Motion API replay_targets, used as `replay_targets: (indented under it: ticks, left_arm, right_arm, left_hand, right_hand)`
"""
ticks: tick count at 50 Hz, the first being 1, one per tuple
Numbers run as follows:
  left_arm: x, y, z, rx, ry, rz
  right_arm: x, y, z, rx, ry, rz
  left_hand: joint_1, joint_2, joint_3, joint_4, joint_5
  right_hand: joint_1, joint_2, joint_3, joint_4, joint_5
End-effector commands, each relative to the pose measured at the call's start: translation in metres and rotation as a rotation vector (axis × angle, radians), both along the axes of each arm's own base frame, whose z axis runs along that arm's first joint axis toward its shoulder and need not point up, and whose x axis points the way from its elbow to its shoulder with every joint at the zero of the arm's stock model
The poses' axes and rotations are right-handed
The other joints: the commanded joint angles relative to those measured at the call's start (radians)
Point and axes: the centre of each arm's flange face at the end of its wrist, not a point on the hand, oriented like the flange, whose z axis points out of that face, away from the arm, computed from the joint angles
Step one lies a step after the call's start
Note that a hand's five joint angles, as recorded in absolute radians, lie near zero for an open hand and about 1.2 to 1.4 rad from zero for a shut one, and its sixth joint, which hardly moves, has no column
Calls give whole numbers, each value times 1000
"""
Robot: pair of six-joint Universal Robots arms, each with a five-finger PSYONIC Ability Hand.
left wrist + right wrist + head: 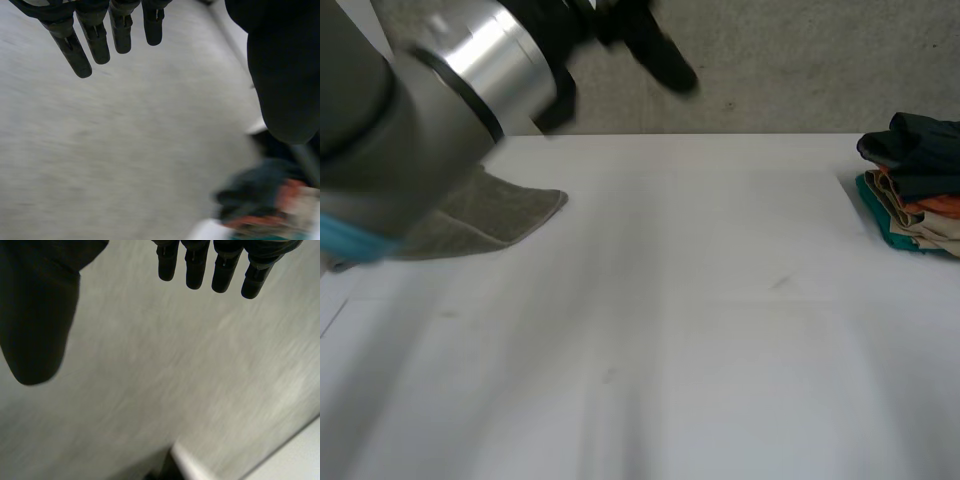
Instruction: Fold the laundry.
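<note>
A grey-green cloth (495,212) lies flat on the white table (700,320) at the left, partly hidden by my left arm (410,110). My left hand (655,48) is raised high above the table, with the grey floor seen behind it. In the left wrist view the left hand (97,42) has straight fingers, thumb apart, and holds nothing. My right hand (40,315) is also raised, open and empty, with the floor and a white table edge (300,455) seen behind it.
A stack of folded clothes (915,190), dark on top with orange, tan and teal below, sits at the table's right edge. The same stack (260,200) lies beyond the left hand's thumb in the left wrist view.
</note>
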Motion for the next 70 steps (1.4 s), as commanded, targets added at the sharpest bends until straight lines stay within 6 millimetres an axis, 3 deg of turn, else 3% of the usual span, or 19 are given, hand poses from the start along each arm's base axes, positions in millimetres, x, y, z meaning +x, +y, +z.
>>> replay_targets:
  ticks: [1, 5, 6, 9, 12, 21, 31, 33, 34, 35, 36, 39, 45, 48, 53, 56, 63, 66, 70]
  left_arm:
    - [64, -64, 41, -48, 123, 442]
    - [107, -102, 28, -82, -3, 659]
    - [114, -109, 24, -92, -39, 699]
    - [143, -140, -6, -109, -220, 877]
    - [164, -174, -62, -73, -451, 967]
    - [219, -250, -214, 25, -802, 982]
    - [229, -287, -298, -6, -769, 800]
    - [232, -291, -309, 1, -773, 803]
    - [232, -292, -310, 0, -773, 805]
    - [230, -292, -310, -2, -770, 804]
    - [229, -292, -310, -6, -768, 802]
    - [220, -289, -298, -8, -755, 808]
    - [178, -252, -176, -91, -493, 797]
    - [166, -233, -137, -92, -348, 769]
    - [116, -161, -54, -86, -67, 586]
    - [95, -124, -33, -71, 8, 491]
    - [53, -58, -16, -80, 47, 322]
    - [38, -45, -27, -44, 28, 277]
    - [28, -41, -71, 91, -75, 257]
  right_arm:
    - [104, 35, 52, -331, 84, 383]
    - [164, 58, 29, -288, 82, 644]
    - [193, 70, 14, -236, 68, 753]
    - [228, 89, -11, -140, 32, 870]
    - [254, 112, -46, 28, -34, 943]
    - [272, 142, -142, 424, -110, 977]
    - [268, 154, -170, 511, -54, 926]
    - [267, 155, -172, 514, -55, 923]
    - [267, 156, -173, 520, -57, 922]
    - [266, 156, -174, 522, -57, 922]
    - [266, 157, -175, 525, -58, 922]
    - [266, 158, -176, 525, -58, 921]
    - [266, 158, -173, 517, -56, 920]
    - [266, 158, -172, 511, -56, 920]
    - [264, 157, -168, 500, -69, 906]
    - [259, 153, -167, 496, -72, 876]
    - [244, 143, -157, 462, -103, 796]
    - [239, 139, -153, 452, -126, 772]
    - [233, 136, -148, 436, -182, 754]
  left_hand:
    - [60, 28, 27, 33, 15]
    - [51, 20, 19, 24, 6]
    - [45, 14, 13, 18, 1]
    - [25, -7, -8, -2, -20]
    - [19, -13, -14, -8, -26]
    - [-3, -34, -35, -30, -47]
    - [22, -10, -11, -5, -23]
    - [211, 180, 179, 184, 167]
    - [364, 332, 331, 337, 319]
    - [906, 874, 873, 879, 861]
    - [1216, 1185, 1184, 1189, 1171]
    - [1219, 1188, 1187, 1192, 1175]
    - [1219, 1188, 1187, 1192, 1175]
    - [1219, 1188, 1187, 1192, 1175]
    - [1219, 1188, 1187, 1192, 1175]
    - [1219, 1188, 1187, 1192, 1175]
    - [1219, 1188, 1187, 1192, 1175]
    - [1219, 1188, 1187, 1192, 1175]
    - [1219, 1188, 1187, 1192, 1175]
  right_hand:
    - [-53, -36, -34, -35, -48]
    - [-53, -36, -34, -35, -48]
    - [-53, -36, -34, -35, -48]
    - [-53, -36, -34, -35, -48]
    - [-53, -36, -34, -35, -48]
    - [-53, -36, -34, -35, -48]
    - [-53, -36, -34, -35, -48]
    - [-53, -36, -34, -35, -48]
    - [-53, -36, -34, -35, -48]
    - [-53, -36, -34, -35, -48]
    - [-53, -36, -34, -35, -48]
    - [-53, -36, -34, -35, -48]
    - [-53, -36, -34, -35, -48]
    - [-53, -36, -34, -35, -48]
    - [-53, -36, -34, -35, -48]
    - [-53, -36, -34, -35, -48]
    - [-53, -36, -34, -35, -48]
    - [-53, -36, -34, -35, -48]
    - [-53, -36, -34, -35, -48]
